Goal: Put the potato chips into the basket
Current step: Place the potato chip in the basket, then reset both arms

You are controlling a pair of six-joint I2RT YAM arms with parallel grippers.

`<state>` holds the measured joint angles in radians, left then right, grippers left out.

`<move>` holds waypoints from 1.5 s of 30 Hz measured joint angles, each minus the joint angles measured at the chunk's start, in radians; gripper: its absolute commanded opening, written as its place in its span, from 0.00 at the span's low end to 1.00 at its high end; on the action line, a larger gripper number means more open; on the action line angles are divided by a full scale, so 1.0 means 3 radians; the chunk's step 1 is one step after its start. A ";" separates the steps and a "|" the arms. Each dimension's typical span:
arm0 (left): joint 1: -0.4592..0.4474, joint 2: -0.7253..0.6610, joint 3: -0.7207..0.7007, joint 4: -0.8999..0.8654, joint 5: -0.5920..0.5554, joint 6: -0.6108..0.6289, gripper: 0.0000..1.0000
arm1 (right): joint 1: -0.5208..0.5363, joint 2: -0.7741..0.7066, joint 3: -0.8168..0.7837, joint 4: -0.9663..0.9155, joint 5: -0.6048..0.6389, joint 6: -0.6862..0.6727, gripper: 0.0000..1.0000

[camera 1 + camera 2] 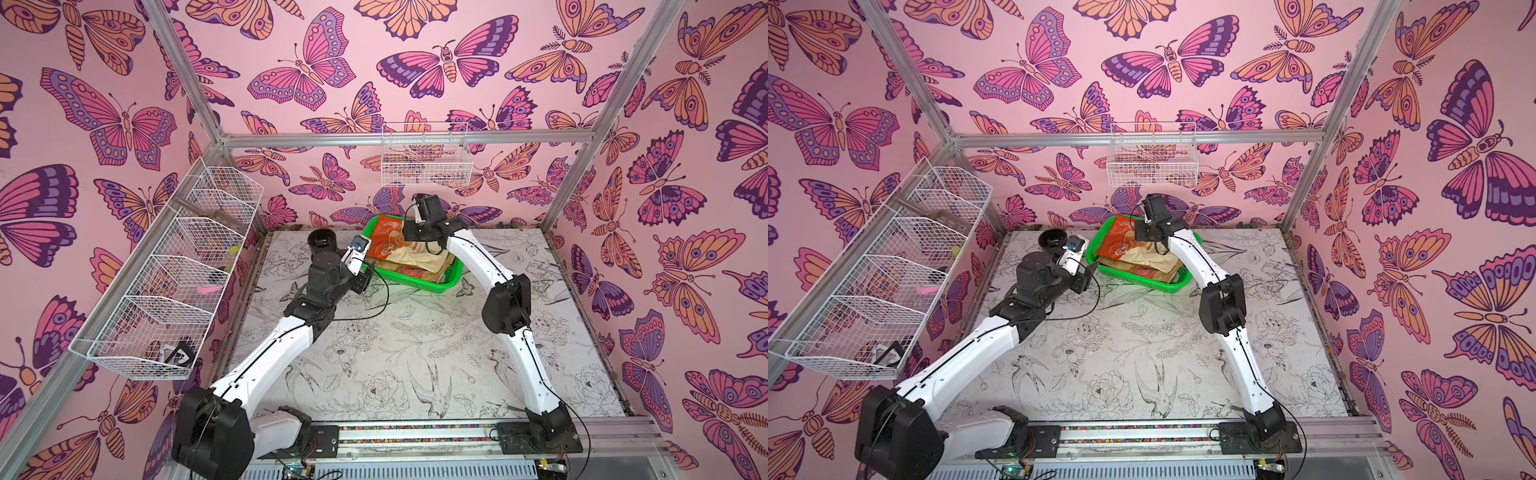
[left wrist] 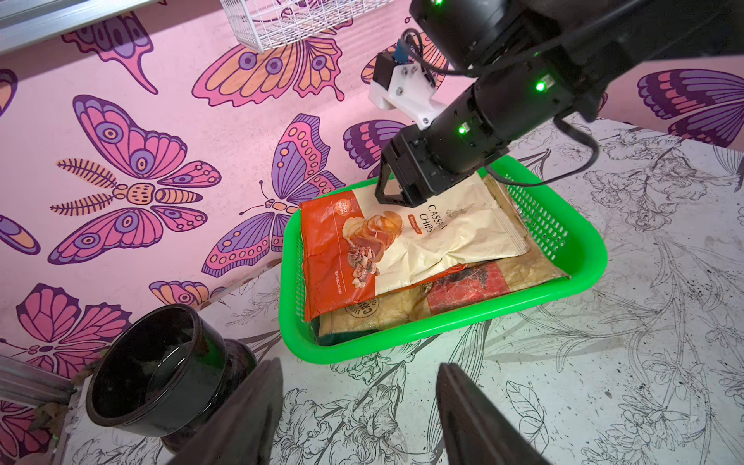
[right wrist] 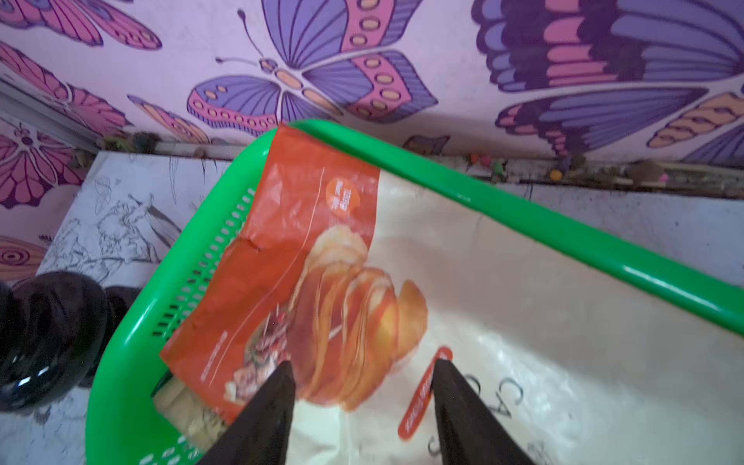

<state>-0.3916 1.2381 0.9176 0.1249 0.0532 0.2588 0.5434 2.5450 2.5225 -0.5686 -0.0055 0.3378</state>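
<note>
Resting atop other bags (image 2: 463, 286) inside green basket (image 2: 583, 257), Cassava Chips bag (image 2: 422, 241) lies label-up, orange corner on rim. Likely light, puffy, slick, contents fragile; pinch edge seam, not belly. Right tool (image 3: 364, 364) spread above it, gripping nothing; left tool (image 2: 359, 362) open, empty, over counter (image 2: 604, 382).

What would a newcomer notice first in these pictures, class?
The bright green basket at the back of the table stands out, stacked with chip bags, the Cassava Chips bag on top. The right gripper hangs open over that bag, and pink butterfly walls surround everything.
</note>
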 measured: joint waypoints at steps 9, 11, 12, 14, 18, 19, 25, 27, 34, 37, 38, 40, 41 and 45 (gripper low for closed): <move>-0.0006 0.0000 0.0000 -0.0010 -0.0003 0.0022 0.66 | -0.0086 0.0688 0.0280 0.0361 -0.0047 0.0083 0.57; -0.0008 0.0000 0.0000 -0.0013 -0.0004 0.0023 0.66 | -0.0088 0.0601 0.0169 0.0379 -0.0061 0.0095 0.57; -0.0008 0.0000 0.0000 -0.0014 -0.0003 0.0024 0.67 | -0.0086 0.0572 0.0137 0.0373 -0.0065 0.0095 0.57; -0.0009 0.0000 0.0000 -0.0017 -0.0004 0.0031 0.67 | -0.0086 0.0548 0.0135 0.0334 -0.0075 0.0094 0.57; -0.0009 0.0000 0.0000 -0.0017 -0.0029 0.0047 0.66 | -0.0086 0.0487 0.0174 0.0219 -0.0076 0.0081 0.57; -0.0009 0.0000 0.0000 -0.0015 -0.0046 0.0051 0.66 | -0.0088 0.0436 0.0174 0.0187 -0.0074 0.0078 0.57; -0.0009 0.0000 -0.0001 0.0031 -0.0262 0.0098 0.66 | -0.0102 -0.0713 -0.0773 0.0259 0.0078 -0.0028 0.58; -0.0008 0.0000 -0.0004 0.0064 -0.0348 0.0107 0.66 | -0.0137 -0.1320 -0.1381 0.0385 0.0161 -0.0019 0.59; 0.0018 0.0004 -0.0084 0.0264 -0.0688 0.0095 0.66 | -0.0713 -0.2797 -0.3195 0.0849 0.0454 0.0266 0.59; 0.0028 0.0008 -0.0120 0.0322 -0.0811 0.0090 0.66 | -0.1040 -0.2998 -0.3784 0.0875 0.0497 0.0389 0.59; 0.0036 0.0017 -0.0123 0.0348 -0.0860 0.0076 0.66 | -0.1120 -0.3015 -0.3939 0.0866 0.0518 0.0426 0.59; 0.0045 0.0042 -0.0123 0.0395 -0.0961 0.0031 0.65 | -0.1209 -0.3016 -0.4140 0.0833 0.0544 0.0478 0.60; 0.0056 0.0072 -0.0123 0.0429 -0.1025 -0.0010 0.65 | -0.1246 -0.3020 -0.4225 0.0816 0.0568 0.0498 0.61; 0.0154 0.0287 -0.0120 0.0478 -0.1277 -0.0197 0.65 | -0.1380 -0.3091 -0.4411 0.0811 0.0818 0.0502 0.63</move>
<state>-0.3454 1.3243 0.8818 0.2684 -0.3298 0.1997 0.1295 1.6176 1.1992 -0.3252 0.2398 0.4885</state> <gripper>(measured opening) 0.655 0.621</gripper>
